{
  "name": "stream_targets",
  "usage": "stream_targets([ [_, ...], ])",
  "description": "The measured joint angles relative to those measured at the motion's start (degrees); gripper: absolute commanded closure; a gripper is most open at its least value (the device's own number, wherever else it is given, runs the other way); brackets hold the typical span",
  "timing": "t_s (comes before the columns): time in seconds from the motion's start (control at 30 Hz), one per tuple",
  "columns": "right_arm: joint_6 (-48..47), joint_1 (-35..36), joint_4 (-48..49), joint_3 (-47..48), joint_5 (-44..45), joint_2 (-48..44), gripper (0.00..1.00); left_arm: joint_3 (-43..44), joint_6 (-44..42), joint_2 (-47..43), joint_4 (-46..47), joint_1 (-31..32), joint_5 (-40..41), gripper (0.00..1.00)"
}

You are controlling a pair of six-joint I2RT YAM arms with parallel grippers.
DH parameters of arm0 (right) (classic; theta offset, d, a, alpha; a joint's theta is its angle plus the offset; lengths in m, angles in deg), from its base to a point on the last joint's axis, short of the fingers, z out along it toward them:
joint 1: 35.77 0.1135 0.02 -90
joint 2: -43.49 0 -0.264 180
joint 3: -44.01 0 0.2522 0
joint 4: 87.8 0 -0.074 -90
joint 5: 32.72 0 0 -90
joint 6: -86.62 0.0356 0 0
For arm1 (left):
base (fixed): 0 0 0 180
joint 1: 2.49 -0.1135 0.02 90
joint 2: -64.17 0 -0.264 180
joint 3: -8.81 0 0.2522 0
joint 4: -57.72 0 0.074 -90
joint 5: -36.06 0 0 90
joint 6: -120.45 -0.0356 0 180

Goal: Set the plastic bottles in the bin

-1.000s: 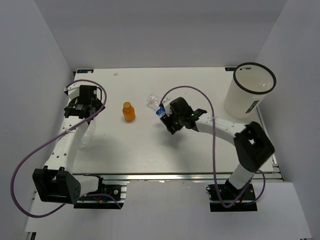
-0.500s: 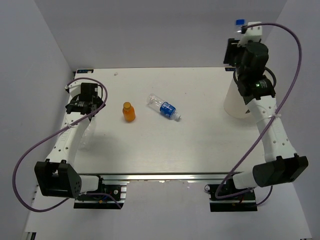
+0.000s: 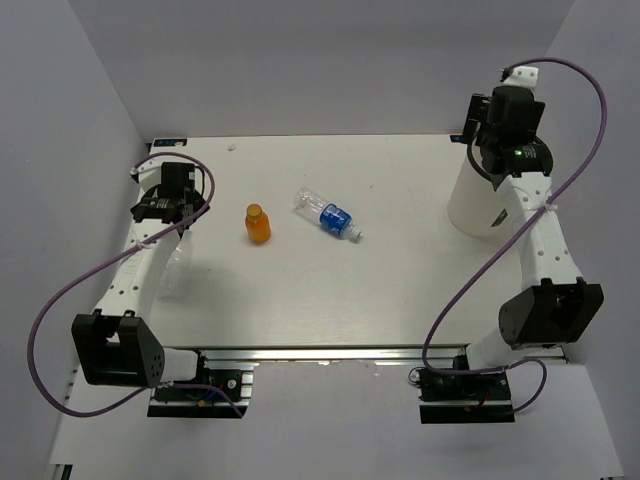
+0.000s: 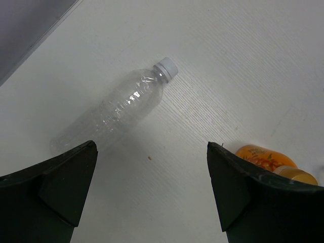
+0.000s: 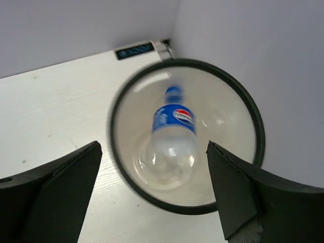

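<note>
Grippers: both spread wide, empty | right gripper (image 5: 153,149) over bin (image 5: 114,116), blue-label bottle (image 5: 173,126) inside it, blurred | left gripper (image 4: 152,147) above clear bottle (image 4: 121,109) lying on table (image 4: 243,61) | orange bottle (image 3: 258,224) upright, second blue-label bottle (image 3: 328,215) lying mid-table.

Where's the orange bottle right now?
In the top view the orange bottle sits on the table left of centre, just left of the lying blue-labelled bottle, far from the bin.
</note>
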Motion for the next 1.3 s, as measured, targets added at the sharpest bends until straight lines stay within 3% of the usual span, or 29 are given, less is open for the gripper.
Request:
stream_targets([
  [0.17, -8.26, 12.02, 4.61, 0.76, -3.08, -1.38, 0.11, 0.13, -0.13, 0.37, 0.02, -0.28, -0.02, 0.02],
  [0.33, -12.87, 24.96, 6.38, 1.14, -15.78, 2.6, 0.11, 0.13, -0.11, 0.33, -0.02, -0.61, -0.02, 0.02],
  [0.47, -14.4, 29.05, 6.51, 2.29, -26.27, 12.2, 0.11, 0.13, -0.13, 0.24, -0.48, -0.87, 0.04, 0.02],
  [0.73, -14.8, 31.58, 4.09, 10.84, -35.67, 36.0, 0.12, -0.39, -0.42, -1.22, -1.42, -2.67, 0.22, 0.02],
  [0.8, -14.75, 31.93, 2.99, 12.74, -36.65, 40.09, 0.16, -0.83, -0.55, -1.42, -1.51, -3.13, 0.2, 0.02],
  [0.9, -14.03, 32.15, 2.4, 13.46, -37.59, 43.45, 0.33, -1.75, -0.61, -1.42, -1.64, -5.44, -0.24, 0.02],
  [0.93, -13.79, 32.2, 2.32, 13.49, -37.73, 43.85, 0.48, -2.16, -0.61, -1.42, -1.68, -6.78, -0.57, 0.02],
  [1.03, -13.2, 32.35, 2.21, 14.27, -36.63, 43.15, 0.72, -3.02, -0.92, -1.16, -1.75, -10.1, -1.2, 0.02],
  [1.17, -10.69, 31.71, 1.42, 14.53, -34.38, 38.49, 0.78, -2.91, -2.19, 0.76, -1.86, -11.26, -1.01, 0.02],
  [1.3, -6.64, 26.84, 1.95, 14.71, -34.07, 27.17, 0.79, -2.78, -3.69, 3.39, -2.01, -11.26, 0.31, 0.02],
])
